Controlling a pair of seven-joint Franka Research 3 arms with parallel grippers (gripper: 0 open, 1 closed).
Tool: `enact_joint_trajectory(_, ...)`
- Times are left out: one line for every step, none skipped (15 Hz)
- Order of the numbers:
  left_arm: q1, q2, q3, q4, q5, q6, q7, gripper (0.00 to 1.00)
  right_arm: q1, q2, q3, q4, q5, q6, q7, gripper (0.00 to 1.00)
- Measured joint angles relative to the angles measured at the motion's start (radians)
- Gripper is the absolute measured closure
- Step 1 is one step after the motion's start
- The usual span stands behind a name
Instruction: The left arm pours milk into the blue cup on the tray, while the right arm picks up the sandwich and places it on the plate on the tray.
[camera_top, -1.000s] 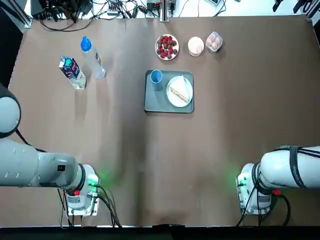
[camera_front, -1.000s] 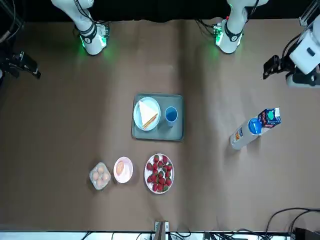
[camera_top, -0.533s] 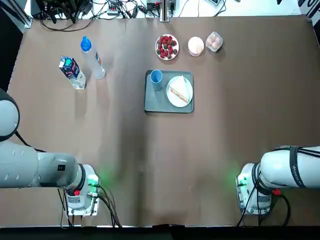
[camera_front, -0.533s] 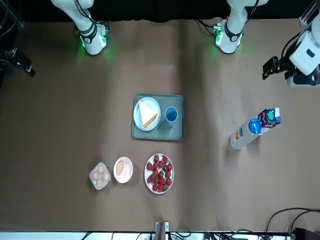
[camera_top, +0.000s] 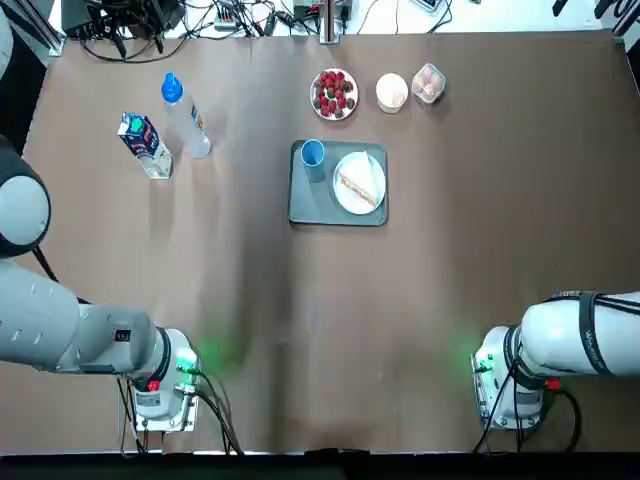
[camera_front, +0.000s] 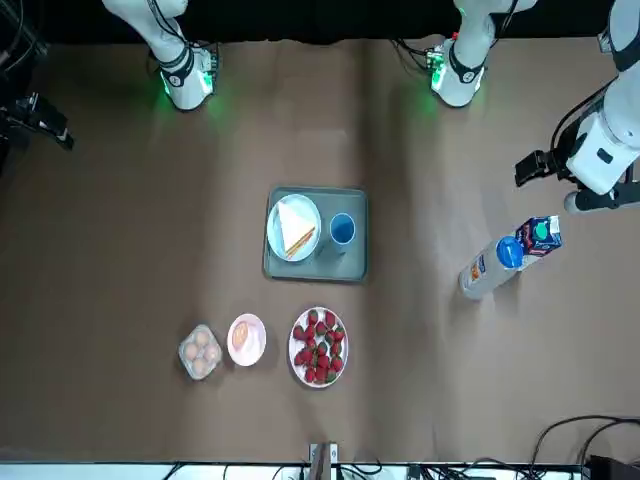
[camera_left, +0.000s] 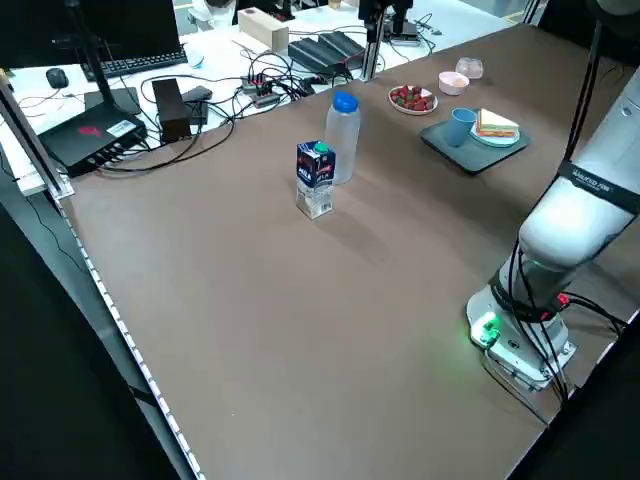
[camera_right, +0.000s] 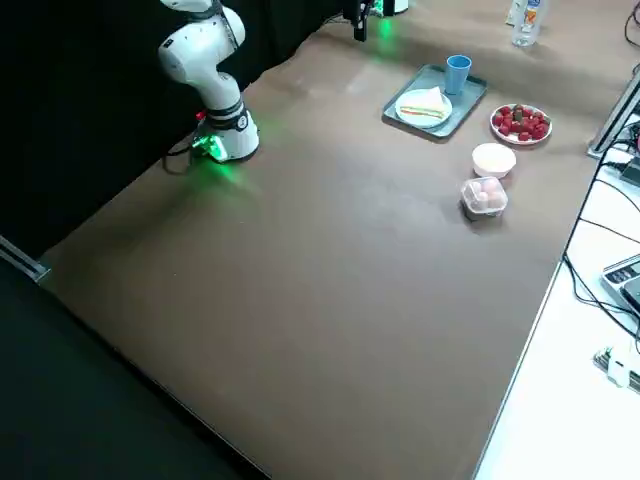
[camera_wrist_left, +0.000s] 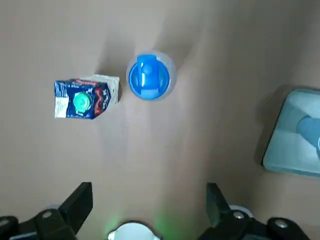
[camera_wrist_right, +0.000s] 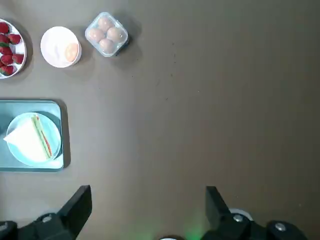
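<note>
Tray (camera_top: 305, 205) sits mid-table toward the far side; blue cup (camera_top: 313, 153) stands upright in its far-left corner as seen from overhead, plate (camera_top: 360, 183) beside it on the tray with the sandwich (camera_top: 362, 184) lying on it. Milk (camera_top: 144, 144) stands upright on the bare table well to the robot's left of the tray, just beside a clear bottle with blue cap (camera_top: 183, 115); whether the two touch cannot be told. Beyond the tray, in a row along the far edge: dish of strawberries (camera_top: 334, 93), small pink bowl (camera_top: 392, 91), clear box of eggs (camera_top: 428, 82). Nothing lies between milk and tray except the bottle and open tabletop; the bottle stands on the tray side of the carton. Left gripper (camera_wrist_left: 150, 205) hangs high above the table near the milk, fingers spread wide apart, holding nothing; the front view shows the left arm's wrist near the carton at the table's side. Right gripper (camera_wrist_right: 148, 205) is also raised, fingers wide apart and empty, over open table to the right of the tray. The overhead view shows the arm bases and elbows, and the grippers' fingers at its top edge. Left side view shows the cables, keyboard and black boxes on a white bench (camera_left: 150, 70) beyond the table.
</note>
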Motion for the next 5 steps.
enact_joint_trajectory(0.0,0.008,0.0,0.013,0.0,0.003,0.0,0.0,0.0,0.0,0.0,0.0,0.0,-0.001,-0.003,0.0)
enact_joint_trajectory(-0.001,0.014,0.0,0.025,0.0,0.006,0.0,0.0,0.0,0.0,0.0,0.0,0.0,-0.002,-0.004,0.0)
enact_joint_trajectory(-0.002,0.019,0.0,0.033,0.0,0.011,0.0,0.0,0.0,0.0,0.0,-0.001,0.0,-0.003,-0.005,0.0)
enact_joint_trajectory(-0.003,0.021,0.0,0.038,0.0,0.018,0.0,0.0,0.0,0.0,0.001,-0.002,0.0,-0.004,-0.006,0.0)
enact_joint_trajectory(-0.004,0.023,0.0,0.041,0.0,0.024,0.0,0.0,0.0,0.001,0.001,-0.003,0.0,-0.004,-0.007,0.0)
